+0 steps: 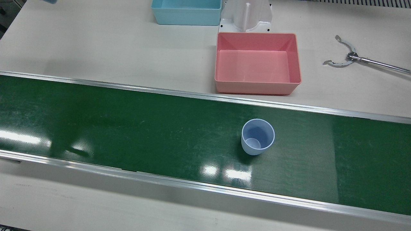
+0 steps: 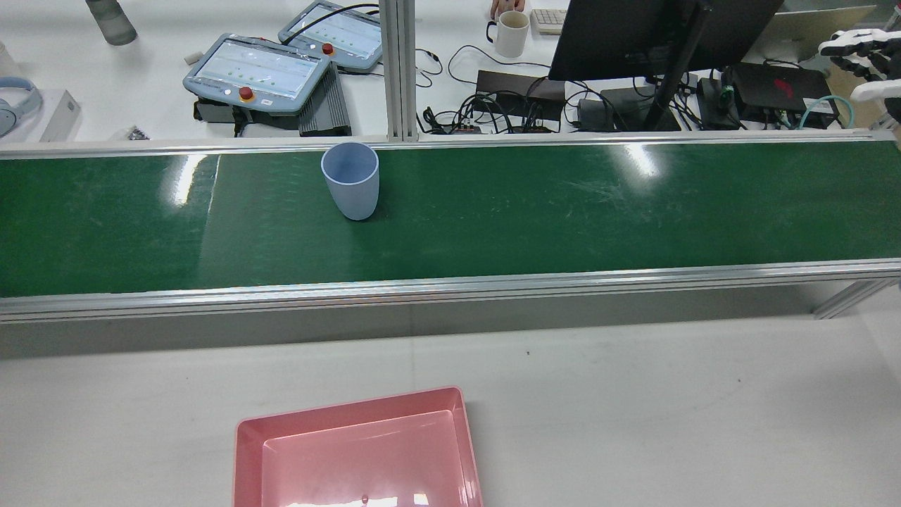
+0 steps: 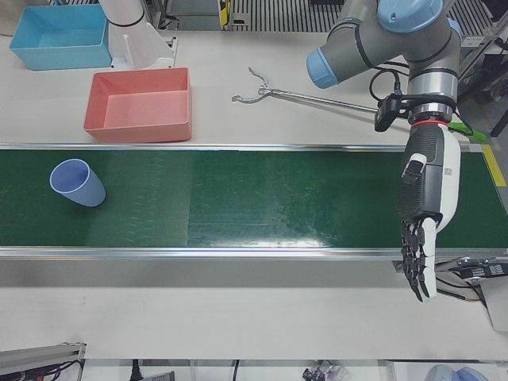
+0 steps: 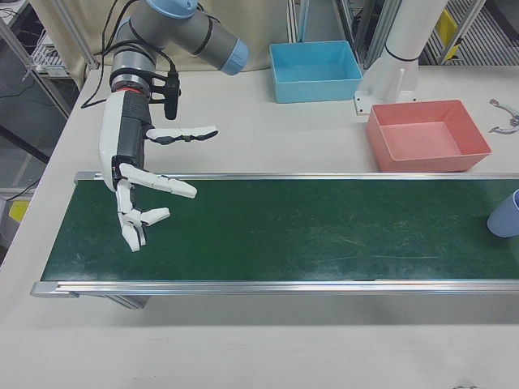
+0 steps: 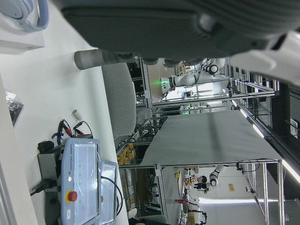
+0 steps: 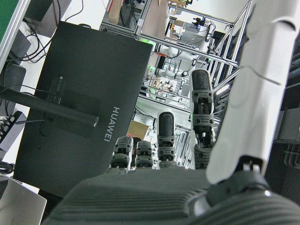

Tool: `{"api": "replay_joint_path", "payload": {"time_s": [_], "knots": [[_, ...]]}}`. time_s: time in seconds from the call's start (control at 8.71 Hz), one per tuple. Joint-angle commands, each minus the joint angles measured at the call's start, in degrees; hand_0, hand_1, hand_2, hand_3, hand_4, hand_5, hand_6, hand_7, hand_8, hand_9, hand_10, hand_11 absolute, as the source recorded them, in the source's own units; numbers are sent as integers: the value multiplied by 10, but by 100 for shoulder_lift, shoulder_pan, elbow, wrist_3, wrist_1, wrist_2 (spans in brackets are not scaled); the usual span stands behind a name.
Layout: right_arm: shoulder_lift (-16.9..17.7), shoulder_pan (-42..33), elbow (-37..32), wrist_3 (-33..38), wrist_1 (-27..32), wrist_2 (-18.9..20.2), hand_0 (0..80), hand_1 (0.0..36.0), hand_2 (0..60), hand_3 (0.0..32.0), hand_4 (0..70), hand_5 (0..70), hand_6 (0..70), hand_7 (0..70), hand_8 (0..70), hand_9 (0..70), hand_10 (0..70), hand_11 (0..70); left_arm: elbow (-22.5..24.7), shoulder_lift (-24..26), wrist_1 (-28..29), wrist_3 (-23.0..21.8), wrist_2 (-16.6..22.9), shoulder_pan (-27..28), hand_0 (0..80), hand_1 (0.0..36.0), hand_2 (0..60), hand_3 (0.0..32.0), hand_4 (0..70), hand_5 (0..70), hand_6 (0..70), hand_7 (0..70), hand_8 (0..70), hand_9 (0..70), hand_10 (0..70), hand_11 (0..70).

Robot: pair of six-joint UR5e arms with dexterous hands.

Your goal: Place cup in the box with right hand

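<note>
A pale blue cup (image 1: 257,137) stands upright on the green conveyor belt (image 1: 128,128), untouched; it also shows as the cup (image 2: 350,179), the cup (image 3: 77,182) and the cup (image 4: 504,215). The pink box (image 1: 257,88) lies empty on the white table just behind the belt, close to the cup. My right hand (image 4: 142,198) hangs open, fingers spread, over the belt's far end, a long way from the cup; the right hand (image 2: 862,49) shows at the rear view's top right. My left hand (image 3: 421,230) is open, fingers straight down, at the belt's opposite end.
A blue box (image 1: 186,16) and a white arm pedestal (image 1: 245,16) stand behind the pink box. Metal tongs (image 1: 346,59) lie on the table beside it. Beyond the belt are a monitor (image 2: 662,35), teach pendants (image 2: 257,70), cables and a mug (image 2: 510,32).
</note>
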State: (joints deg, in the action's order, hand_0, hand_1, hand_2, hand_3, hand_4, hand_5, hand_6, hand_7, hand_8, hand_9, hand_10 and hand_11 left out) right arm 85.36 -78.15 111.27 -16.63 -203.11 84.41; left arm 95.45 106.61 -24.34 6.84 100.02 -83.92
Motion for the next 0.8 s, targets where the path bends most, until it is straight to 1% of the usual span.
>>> {"api": "replay_joint_path", "payload": {"time_s": [0.0,0.23,0.46,0.57,0.69], "knots": [[-134,54,-141,2,-1,-3,574,126,0,0,432,56,132,566,45,156,87,143,0,-9,0,2,0,-1,0,0,0,0,0,0,0,0,0,0,0,0],[-108,-94,-132,28,-1,-3,574,127,0,0,426,55,132,567,42,153,84,138,0,0,0,-7,0,-1,0,0,0,0,0,0,0,0,0,0,0,0],[-125,-157,-18,54,17,-12,571,125,0,0,394,56,120,505,32,126,78,131,0,0,0,-7,0,-1,0,0,0,0,0,0,0,0,0,0,0,0],[-125,-166,-35,46,17,-12,572,126,0,0,383,56,118,498,29,120,77,129,0,-9,0,-7,0,-1,0,0,0,0,0,0,0,0,0,0,0,0],[-108,-105,-122,28,26,-3,570,128,0,0,353,57,113,471,22,105,73,124,0,0,0,2,0,-1,0,0,0,0,0,0,0,0,0,0,0,0]]}}
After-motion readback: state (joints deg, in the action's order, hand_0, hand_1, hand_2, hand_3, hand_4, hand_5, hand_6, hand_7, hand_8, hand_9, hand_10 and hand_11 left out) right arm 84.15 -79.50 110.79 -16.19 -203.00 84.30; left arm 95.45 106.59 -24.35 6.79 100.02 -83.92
